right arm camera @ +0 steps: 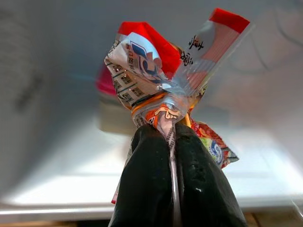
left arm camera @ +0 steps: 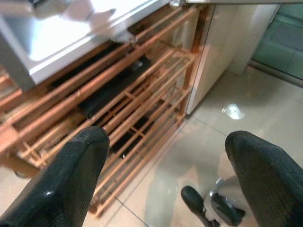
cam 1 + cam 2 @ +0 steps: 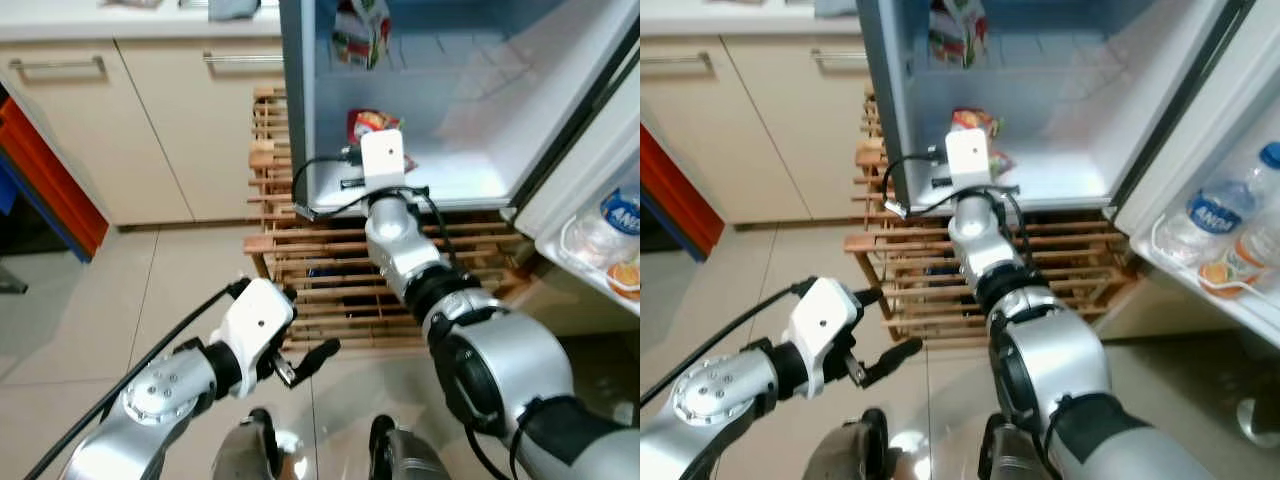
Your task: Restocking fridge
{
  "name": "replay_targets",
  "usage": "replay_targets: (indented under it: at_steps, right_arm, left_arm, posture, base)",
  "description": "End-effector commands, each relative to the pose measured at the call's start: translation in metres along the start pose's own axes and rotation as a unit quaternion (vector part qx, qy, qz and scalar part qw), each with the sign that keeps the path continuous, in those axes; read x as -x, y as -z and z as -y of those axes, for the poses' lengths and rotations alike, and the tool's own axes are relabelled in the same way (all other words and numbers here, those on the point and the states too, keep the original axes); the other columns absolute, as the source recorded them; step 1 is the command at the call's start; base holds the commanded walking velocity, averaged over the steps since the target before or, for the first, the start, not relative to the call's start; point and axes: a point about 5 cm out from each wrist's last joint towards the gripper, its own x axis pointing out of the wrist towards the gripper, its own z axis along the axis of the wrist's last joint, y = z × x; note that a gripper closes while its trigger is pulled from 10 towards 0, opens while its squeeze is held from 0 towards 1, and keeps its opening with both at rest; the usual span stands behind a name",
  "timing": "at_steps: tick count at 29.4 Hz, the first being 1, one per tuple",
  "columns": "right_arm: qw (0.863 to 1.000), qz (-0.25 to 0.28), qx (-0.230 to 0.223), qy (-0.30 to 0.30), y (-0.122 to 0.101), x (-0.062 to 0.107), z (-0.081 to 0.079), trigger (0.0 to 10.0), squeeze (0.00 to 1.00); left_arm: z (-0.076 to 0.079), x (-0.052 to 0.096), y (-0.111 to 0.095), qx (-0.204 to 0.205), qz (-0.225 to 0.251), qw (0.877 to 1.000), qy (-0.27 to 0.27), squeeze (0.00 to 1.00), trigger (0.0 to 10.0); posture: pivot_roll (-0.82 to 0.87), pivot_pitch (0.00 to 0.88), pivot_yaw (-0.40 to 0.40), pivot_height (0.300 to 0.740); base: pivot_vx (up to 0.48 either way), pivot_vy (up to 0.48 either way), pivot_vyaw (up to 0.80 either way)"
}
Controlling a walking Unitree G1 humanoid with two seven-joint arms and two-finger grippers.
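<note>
Fridge restocking, observed condition, nearest items first. Left gripper (image 3: 300,362) is held low over the tiled floor (image 3: 150,290) in front of the robot, its two black fingers (image 2: 71,175) spread wide with nothing between them; it takes no part in the placement and appears parked clear of the working arm. Beyond it stands a slatted wooden rack (image 3: 330,280) on which the fridge (image 3: 470,170) sits, which explains why the lower compartment is at arm height. Right gripper (image 1: 173,137) is extended forward over the rack into that open compartment, fingers pinched tight on the twisted, banded neck of a red and white snack packet (image 1: 156,52). Gripping at the neck leaves the packet's body free, which in my judgement suits setting it down on the white fridge floor (image 3: 450,180). The packet is inside the compartment, near its front edge; whether it rests on the floor or is just above cannot be determined. Further in, a second packet (image 3: 362,30) occupies the shelf above. Door (image 3: 600,150) stands open at right, its pocket holding a water bottle (image 3: 620,215).
</note>
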Motion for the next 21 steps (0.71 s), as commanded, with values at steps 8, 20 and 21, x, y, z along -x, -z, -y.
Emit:
replay_targets:
  at_steps: [8,20,21]
  right_arm:
    - [0.995,-0.054,-0.049,0.061,0.006,-0.006,0.019,0.0,0.00]
    - [0.996,0.049,-0.070,0.002,-0.013,0.008,-0.016,0.0,0.00]
    - [0.996,0.049,-0.070,0.002,-0.013,0.008,-0.016,0.0,0.00]
  left_arm:
    - [0.005,0.011,0.004,-0.001,-0.023,1.000,-0.011,0.00,10.0]
    - [-0.017,-0.003,-0.002,0.042,0.031,0.990,-0.129,0.00,10.0]
    - [-0.017,-0.003,-0.002,0.042,0.031,0.990,-0.129,0.00,10.0]
  posture:
    - [0.30,0.244,-0.004,0.740]
    - [0.21,0.211,-0.015,0.740]
    - [0.21,0.211,-0.015,0.740]
  base:
    - [0.000,0.000,0.00]
    - [0.000,0.000,0.00]
    - [0.000,0.000,0.00]
